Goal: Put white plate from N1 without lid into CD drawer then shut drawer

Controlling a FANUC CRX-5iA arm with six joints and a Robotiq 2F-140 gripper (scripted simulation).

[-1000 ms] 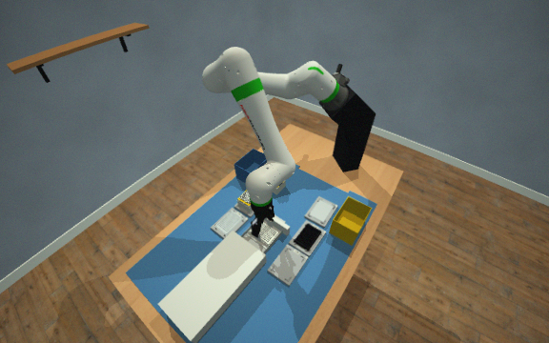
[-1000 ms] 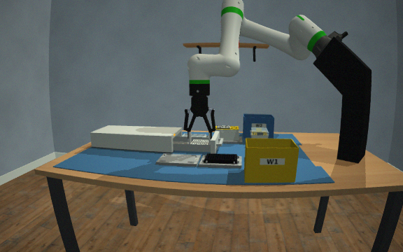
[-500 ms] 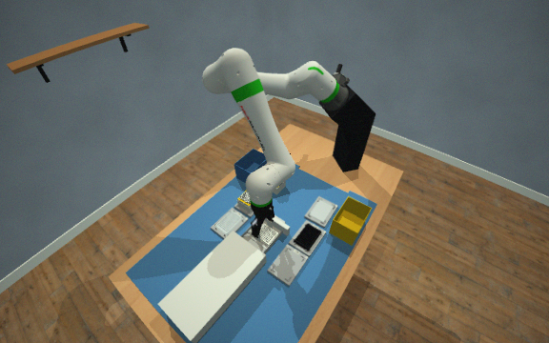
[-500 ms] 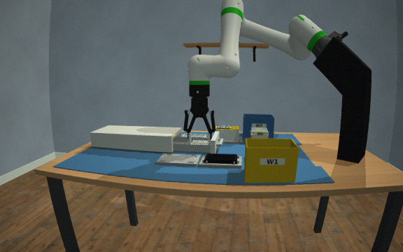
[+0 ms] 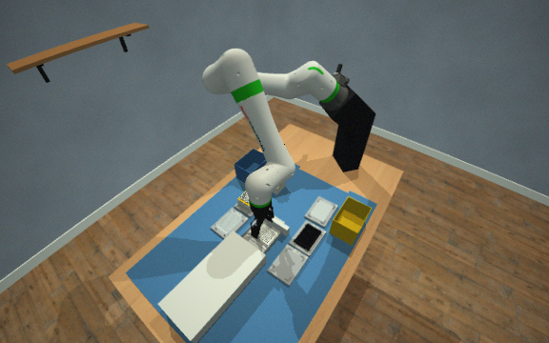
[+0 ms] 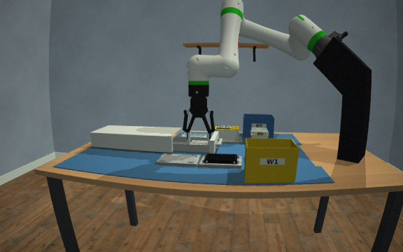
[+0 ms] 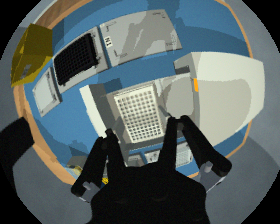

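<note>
The white plate (image 5: 268,232) with its grid of wells sits low inside the open drawer (image 5: 273,228) of the white cooler CD (image 5: 213,286). My gripper (image 5: 256,232) points straight down and is shut on the plate across its short width. In the side view the fingers (image 6: 198,137) straddle the plate (image 6: 199,142) between the drawer walls. In the wrist view the plate (image 7: 138,115) lies between my fingertips, long side across the drawer. CD's amber lamp (image 7: 195,86) is lit. I cannot tell whether the plate touches the floor.
A yellow bin W1 (image 6: 271,159) stands at the front right and a blue bin W2 (image 6: 258,126) behind it. A black plate (image 5: 308,236), a grey lidded plate (image 5: 288,264) and other nests (image 5: 321,211) lie beside the drawer. The tip box (image 6: 227,131) is behind.
</note>
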